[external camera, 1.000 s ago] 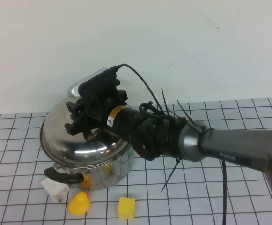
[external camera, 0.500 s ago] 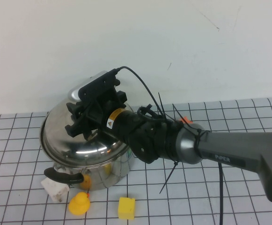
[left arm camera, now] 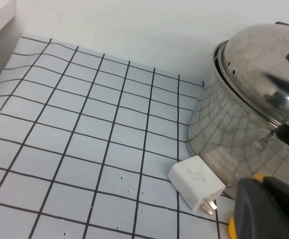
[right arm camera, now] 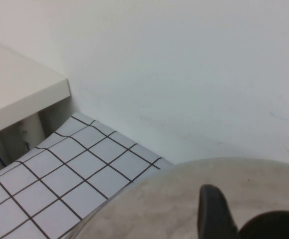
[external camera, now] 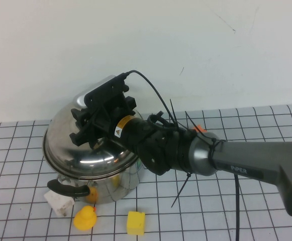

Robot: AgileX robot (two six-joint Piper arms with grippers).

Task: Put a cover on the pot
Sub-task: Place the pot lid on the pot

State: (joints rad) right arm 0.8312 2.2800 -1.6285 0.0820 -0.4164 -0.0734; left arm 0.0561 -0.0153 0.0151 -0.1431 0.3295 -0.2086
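From above, the pot [external camera: 100, 181] sits at lower left of the frame with the lid [external camera: 80, 145] tilted on its rim, the right gripper [external camera: 93, 125] pressed against the dome's top; whether it grips the knob I cannot tell. The left wrist view shows the pot's wall [left arm camera: 219, 134] at right and a white charger [left arm camera: 196, 181] beside it; the left gripper shows as a dark blur at lower right. The right wrist view shows the dome [right arm camera: 174, 199] beneath, with the wall and table beyond.

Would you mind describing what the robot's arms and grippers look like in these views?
The right arm has a grey link printed PIPER, then a rounded black wrist with loose black cable ties and a small yellow warning sticker. A black camera block with a thin black cable sits on it. The right gripper, above the lid, is black. The left gripper at the table's edge shows only as a blurred dark grey part with the yellow duck behind it.
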